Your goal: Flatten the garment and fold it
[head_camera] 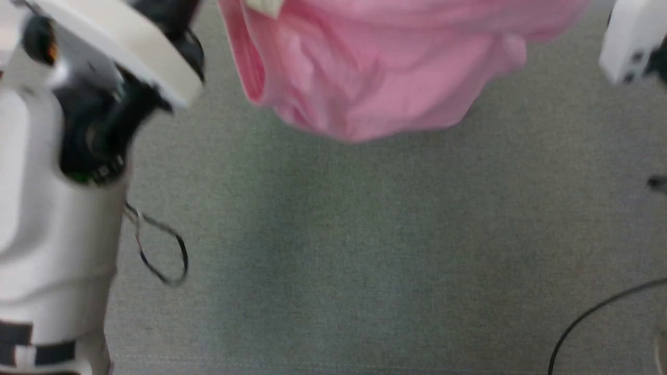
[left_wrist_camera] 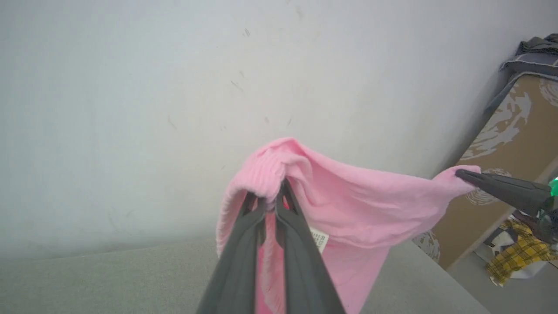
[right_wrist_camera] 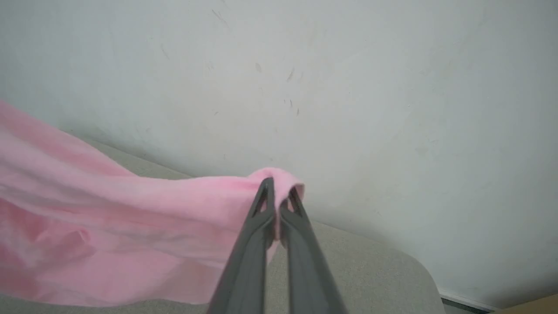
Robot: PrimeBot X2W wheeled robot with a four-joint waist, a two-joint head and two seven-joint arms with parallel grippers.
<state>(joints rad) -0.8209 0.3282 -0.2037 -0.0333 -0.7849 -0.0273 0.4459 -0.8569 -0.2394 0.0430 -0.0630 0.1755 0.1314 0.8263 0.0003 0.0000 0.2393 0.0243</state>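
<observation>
The pink garment (head_camera: 380, 67) hangs in the air above the grey table (head_camera: 365, 250), stretched between both grippers. In the left wrist view my left gripper (left_wrist_camera: 272, 192) is shut on one gathered end of the garment (left_wrist_camera: 357, 209), and a small white label (left_wrist_camera: 320, 239) shows beside the fingers. The right gripper (left_wrist_camera: 462, 174) pinches the garment's far corner there. In the right wrist view my right gripper (right_wrist_camera: 277, 187) is shut on a pink corner of the garment (right_wrist_camera: 109, 226), which sags off to the left over the table. The label (head_camera: 266, 6) also peeks at the head view's top edge.
A pale wall (right_wrist_camera: 348, 87) stands behind the table (right_wrist_camera: 370, 270). A brown patterned box (left_wrist_camera: 510, 144) with dark cloth on top and a yellow checked cloth (left_wrist_camera: 518, 253) lie beyond the table's right end. Loose cables (head_camera: 156, 250) lie on the table near my left arm.
</observation>
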